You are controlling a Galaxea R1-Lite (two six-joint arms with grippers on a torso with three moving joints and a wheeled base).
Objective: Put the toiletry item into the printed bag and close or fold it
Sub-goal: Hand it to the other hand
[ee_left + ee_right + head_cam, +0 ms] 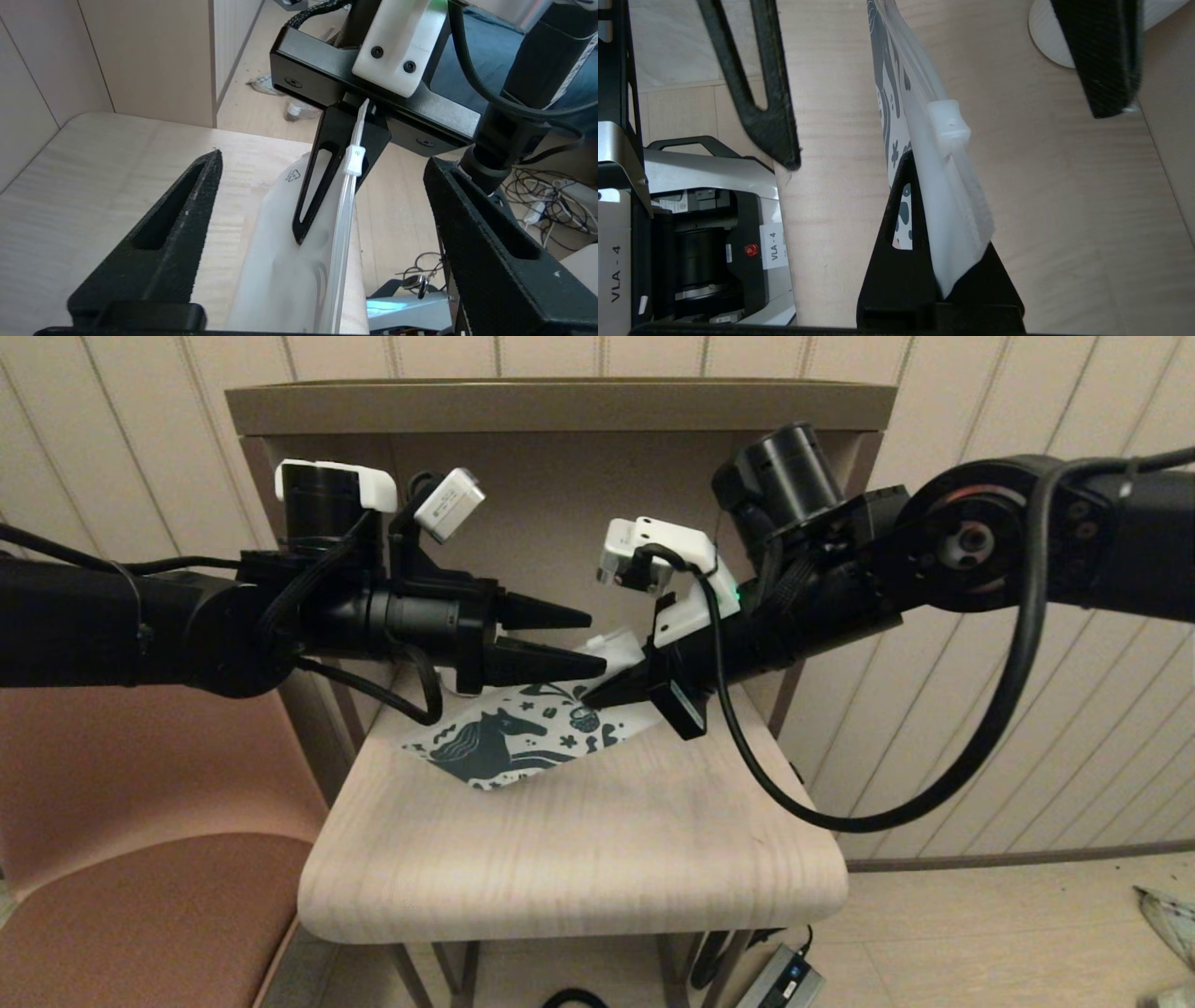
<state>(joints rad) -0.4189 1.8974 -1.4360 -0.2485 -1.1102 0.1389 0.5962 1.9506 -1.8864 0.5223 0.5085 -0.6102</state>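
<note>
A brown upholstered seat [140, 896] is seen at the far left, beside the light wooden desk [579, 840]. The left claw [583, 639] is held above the rear of the desk, pointing toward the right arm; its fingers [159, 242] are spread apart and nothing is gripped between them. In the left wrist view the printed bag [289, 261] is seen standing on edge between those open fingers without touching them. The printed bag [523, 733] is seen in the head view near the middle of the desk's rear half, its horse-printed face turned toward the front, its lower edge resting on the desk and its right end lifted. A white zip strip [943, 154] runs along its upper edge, and a small white slider [948, 123] is seated on that strip partway along. The right claw [597, 695] is closed on the right end of the bag, clamping the corner just below the zip strip. A white ribbed mug [1048, 37] is partly seen on the desk behind the bag. The toiletry item cannot be made out in any view.
</note>
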